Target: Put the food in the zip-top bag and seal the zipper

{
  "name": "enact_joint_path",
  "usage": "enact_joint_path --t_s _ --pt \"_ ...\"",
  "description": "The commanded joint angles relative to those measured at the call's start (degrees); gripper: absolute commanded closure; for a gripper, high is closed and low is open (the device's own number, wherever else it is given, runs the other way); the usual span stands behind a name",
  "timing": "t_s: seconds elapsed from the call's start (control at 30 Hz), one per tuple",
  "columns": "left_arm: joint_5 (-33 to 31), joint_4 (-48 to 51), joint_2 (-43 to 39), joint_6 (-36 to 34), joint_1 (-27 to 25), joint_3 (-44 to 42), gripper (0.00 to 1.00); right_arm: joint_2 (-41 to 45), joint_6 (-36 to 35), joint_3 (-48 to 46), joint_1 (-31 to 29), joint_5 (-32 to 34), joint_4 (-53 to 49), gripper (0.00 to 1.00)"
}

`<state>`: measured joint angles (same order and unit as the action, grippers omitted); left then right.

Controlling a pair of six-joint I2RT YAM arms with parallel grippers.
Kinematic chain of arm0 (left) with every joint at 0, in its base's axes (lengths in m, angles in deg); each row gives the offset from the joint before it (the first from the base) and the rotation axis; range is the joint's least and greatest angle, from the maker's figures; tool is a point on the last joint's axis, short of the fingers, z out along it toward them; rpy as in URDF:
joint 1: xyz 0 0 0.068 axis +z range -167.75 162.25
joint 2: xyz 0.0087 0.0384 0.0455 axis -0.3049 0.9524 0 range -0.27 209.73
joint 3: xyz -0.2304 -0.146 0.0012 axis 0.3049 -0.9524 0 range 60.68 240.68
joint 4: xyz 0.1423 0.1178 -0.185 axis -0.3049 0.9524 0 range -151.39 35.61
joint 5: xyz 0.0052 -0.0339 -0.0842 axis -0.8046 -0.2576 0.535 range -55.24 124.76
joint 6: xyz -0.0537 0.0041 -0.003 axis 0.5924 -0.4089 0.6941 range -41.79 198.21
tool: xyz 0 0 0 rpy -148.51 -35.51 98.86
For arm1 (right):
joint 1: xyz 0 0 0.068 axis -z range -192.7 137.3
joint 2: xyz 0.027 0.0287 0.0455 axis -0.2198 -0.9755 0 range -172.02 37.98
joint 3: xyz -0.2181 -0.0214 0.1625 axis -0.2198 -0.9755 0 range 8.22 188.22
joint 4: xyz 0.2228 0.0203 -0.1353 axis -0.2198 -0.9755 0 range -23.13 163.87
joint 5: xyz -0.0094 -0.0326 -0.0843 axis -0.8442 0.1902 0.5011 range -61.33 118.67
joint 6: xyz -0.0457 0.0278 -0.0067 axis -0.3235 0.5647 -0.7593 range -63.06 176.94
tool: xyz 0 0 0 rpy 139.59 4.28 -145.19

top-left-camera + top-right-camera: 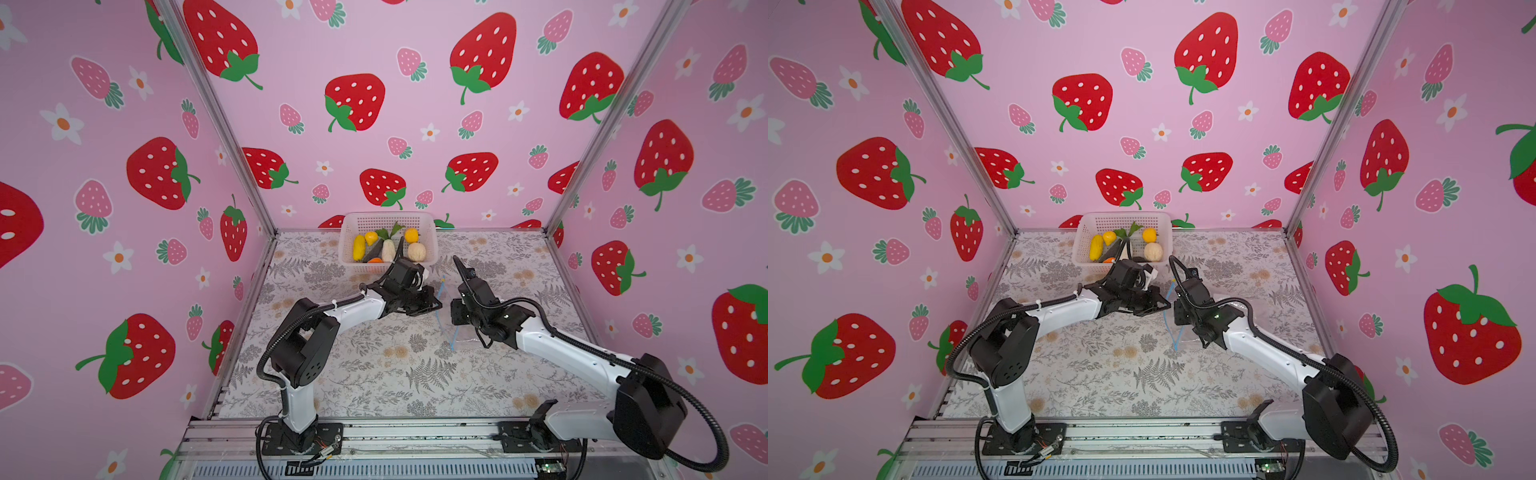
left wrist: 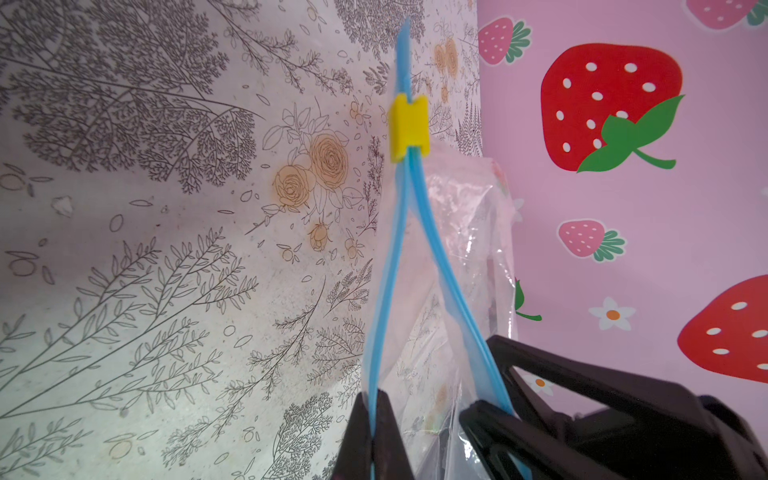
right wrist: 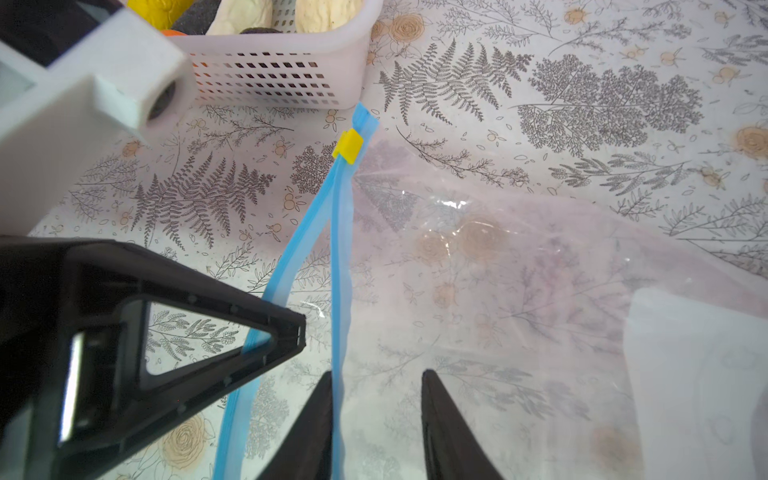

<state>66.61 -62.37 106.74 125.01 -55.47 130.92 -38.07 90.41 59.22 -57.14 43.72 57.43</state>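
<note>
1. Left pincer (image 2: 376,415): closed together and clamped on one lip of the zipper (image 2: 399,249). The right wrist view shows the same grip, with the tip of the left pincer (image 3: 299,332) pinching the lip that runs on the side away from the bag body.

2. Right pincer (image 3: 376,415): jaws apart. The other lip of the zipper (image 3: 340,249) runs between my fingers and lies against one of them; a clear gap remains to the other finger. I am not gripping it.

3. Zip-top bag (image 3: 498,291): lies on the counter (image 1: 374,374), just in front of the basket (image 1: 388,216) and on my right arm's side. Its body is flat and crinkled, with the white label (image 3: 685,353) on the part far from the zipper. The zipper edge is raised between my two pincers.

4. Zipper condition: open. The two blue lips part from the yellow slider (image 2: 408,124) and spread toward my pincers. The slider sits at the end of the strip nearest the basket.

5. Food (image 1: 388,249): all of it is in the basket at the back of the counter. The bag holds none.
</note>
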Motion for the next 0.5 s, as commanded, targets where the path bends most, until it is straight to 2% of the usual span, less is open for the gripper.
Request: enact_joint_path --t_s 0.0,0.07,0.2,0.33,0.47 --pt "-0.65 1.07 -1.71 0.13 -0.34 1.61 1.00 0.01 0.82 2.34 0.01 -0.55 -4.11 0.81" --pt "-1.00 1.00 -1.62 0.06 -0.34 1.40 1.00 0.67 1.04 2.58 -0.10 -0.93 -4.06 0.83" --pt "-1.77 1.23 -1.44 0.04 -0.34 0.80 1.00 1.95 1.00 2.99 -0.20 -0.78 -4.66 0.82" --pt "-2.03 1.02 -1.53 0.04 -0.35 0.38 1.00 1.70 0.70 4.01 -0.27 -0.45 -6.42 0.73" --pt "-2.06 0.84 -1.44 0.24 -0.34 0.43 1.00 2.06 0.78 3.21 -0.48 -0.69 -6.53 0.69"
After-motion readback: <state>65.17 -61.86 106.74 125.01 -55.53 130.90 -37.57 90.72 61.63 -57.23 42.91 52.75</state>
